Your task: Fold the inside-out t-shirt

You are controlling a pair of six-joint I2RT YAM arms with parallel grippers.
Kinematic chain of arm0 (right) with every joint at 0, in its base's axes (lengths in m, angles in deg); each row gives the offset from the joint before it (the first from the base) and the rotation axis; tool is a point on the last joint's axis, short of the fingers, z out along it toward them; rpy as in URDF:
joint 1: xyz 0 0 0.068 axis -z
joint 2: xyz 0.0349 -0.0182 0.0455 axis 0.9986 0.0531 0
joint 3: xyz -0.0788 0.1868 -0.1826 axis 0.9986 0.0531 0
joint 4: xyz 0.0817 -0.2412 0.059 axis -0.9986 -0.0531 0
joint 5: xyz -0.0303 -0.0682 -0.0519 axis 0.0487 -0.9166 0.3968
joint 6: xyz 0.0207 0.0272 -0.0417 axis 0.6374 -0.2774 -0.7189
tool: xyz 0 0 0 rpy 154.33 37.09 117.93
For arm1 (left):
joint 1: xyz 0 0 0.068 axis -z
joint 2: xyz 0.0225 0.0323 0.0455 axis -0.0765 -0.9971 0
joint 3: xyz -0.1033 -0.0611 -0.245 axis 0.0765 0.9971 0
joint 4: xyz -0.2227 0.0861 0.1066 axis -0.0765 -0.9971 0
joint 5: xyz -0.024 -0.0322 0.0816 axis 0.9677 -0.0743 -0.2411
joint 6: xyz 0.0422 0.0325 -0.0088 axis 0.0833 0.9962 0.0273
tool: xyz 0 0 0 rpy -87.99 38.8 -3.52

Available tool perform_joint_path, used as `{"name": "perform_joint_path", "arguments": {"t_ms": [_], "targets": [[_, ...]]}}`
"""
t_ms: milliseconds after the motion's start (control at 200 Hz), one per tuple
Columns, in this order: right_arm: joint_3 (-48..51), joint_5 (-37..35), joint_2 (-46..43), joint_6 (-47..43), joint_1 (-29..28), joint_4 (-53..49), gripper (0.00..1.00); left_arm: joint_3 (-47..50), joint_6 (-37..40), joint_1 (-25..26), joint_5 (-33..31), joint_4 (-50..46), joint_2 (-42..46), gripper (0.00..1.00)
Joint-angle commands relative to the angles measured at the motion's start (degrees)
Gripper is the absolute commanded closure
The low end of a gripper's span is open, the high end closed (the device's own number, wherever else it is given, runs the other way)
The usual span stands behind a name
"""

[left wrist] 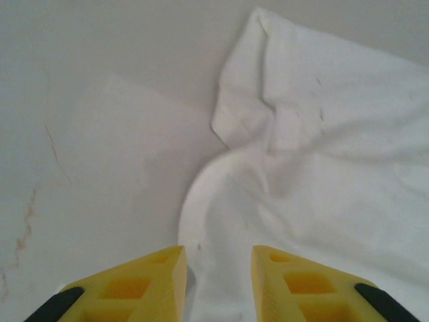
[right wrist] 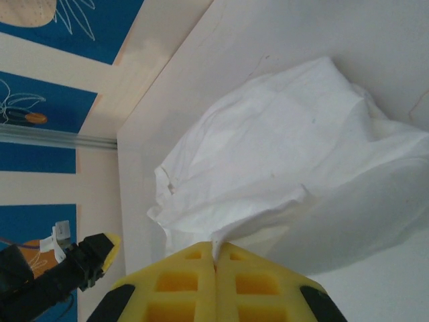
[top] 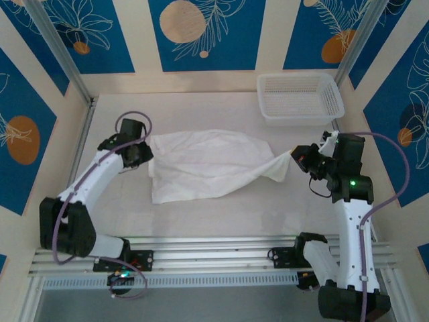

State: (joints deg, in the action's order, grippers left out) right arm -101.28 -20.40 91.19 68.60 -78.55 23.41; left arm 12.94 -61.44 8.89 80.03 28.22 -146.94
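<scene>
While t-shirt [top: 208, 168] lies stretched left-right, right pincer [right wrist: 214, 253] clamped on it, left pincer [left wrist: 218, 258] apart

My views are bright, evenly lit from overhead; the inside-out t-shirt [right wrist: 268, 147] casts soft shadows; focus is slightly soft.

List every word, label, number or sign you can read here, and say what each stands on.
No text can be read.
t-shirt: plain white, no print showing.
basket: no label showing.
wall panels: drawn leaves and circles, no lettering.
small white tag on the left arm: too small to read.
</scene>
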Motion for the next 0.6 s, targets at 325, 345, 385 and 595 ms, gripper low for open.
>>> {"name": "perform_joint_path", "arguments": {"t_ms": [325,345,385,595], "targets": [[-0.79,-0.85,1.01,-1.56,-3.87,0.41,1.0,11.49,-0.82,0.81,0.62,7.95,-4.83,0.64],[-0.87,-1.11,0.85,-1.71,-3.99,0.09,1.0,11.74,-0.51,0.64,1.14,9.33,-5.02,0.64],[-0.89,-1.48,0.65,-1.93,-4.09,-0.39,1.0,12.16,-0.07,0.54,2.28,11.48,-5.42,0.63],[-0.88,-1.67,0.49,-1.37,-4.27,-0.3,1.0,13.6,-0.68,0.18,4.68,16.31,-7.99,0.65]]}}
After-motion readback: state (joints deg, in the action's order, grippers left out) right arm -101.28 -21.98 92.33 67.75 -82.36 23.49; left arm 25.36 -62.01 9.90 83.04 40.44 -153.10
